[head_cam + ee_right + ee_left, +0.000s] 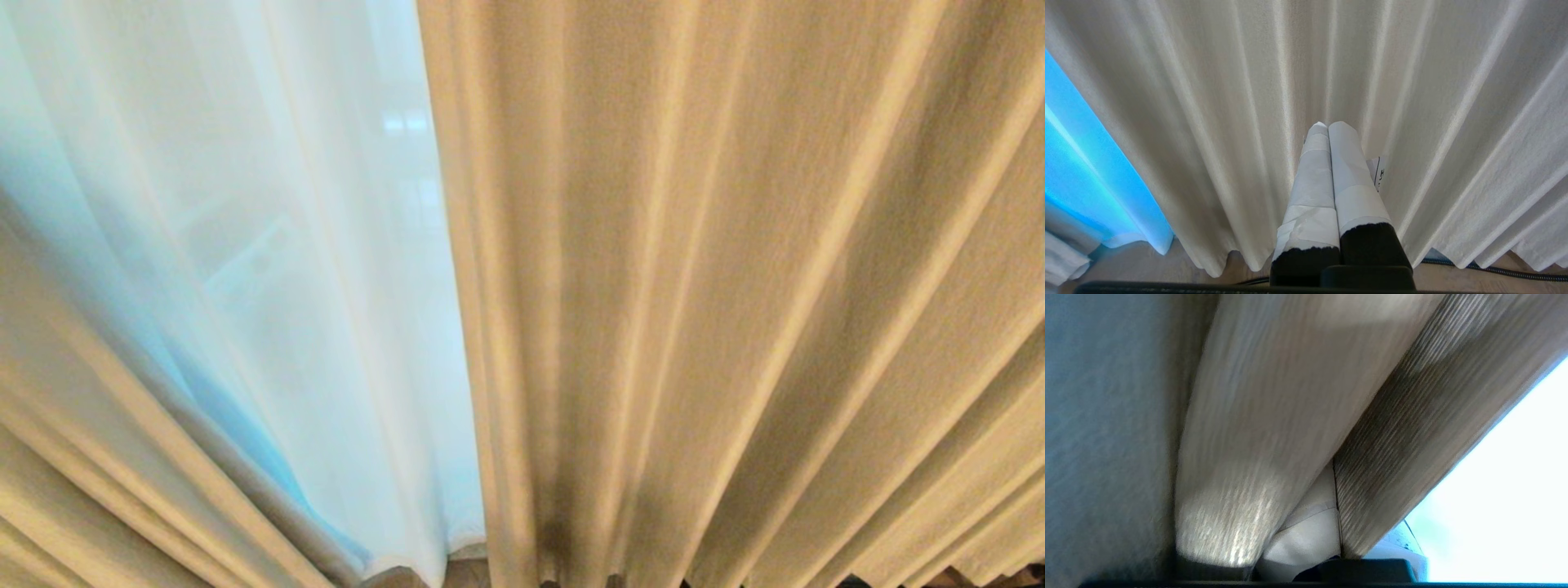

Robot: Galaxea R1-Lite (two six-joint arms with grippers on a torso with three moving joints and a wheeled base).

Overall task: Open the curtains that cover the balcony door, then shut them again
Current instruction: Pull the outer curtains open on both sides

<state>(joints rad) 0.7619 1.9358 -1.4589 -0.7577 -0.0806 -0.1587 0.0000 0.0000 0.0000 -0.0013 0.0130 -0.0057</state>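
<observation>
The curtains fill every view. In the head view a thick cream drape [735,286] hangs over the right half, a sheer white panel [269,269] hangs left of it, and another cream fold [73,490] crosses the lower left. The balcony door is hidden behind the fabric. My left gripper [1323,498] is buried among cream folds [1257,416]; only one white-taped finger [1306,539] shows, and it stands shut. Whether cloth is pinched does not show. My right gripper [1328,124] is shut on nothing, its taped fingertips close to the drape [1208,102]. Neither arm appears in the head view.
Wooden floor [1147,265] shows under the drape hems, with a black cable [1494,270] lying along it at the right. Bright blue-white light [1081,171] comes through where the sheer panel is uncovered.
</observation>
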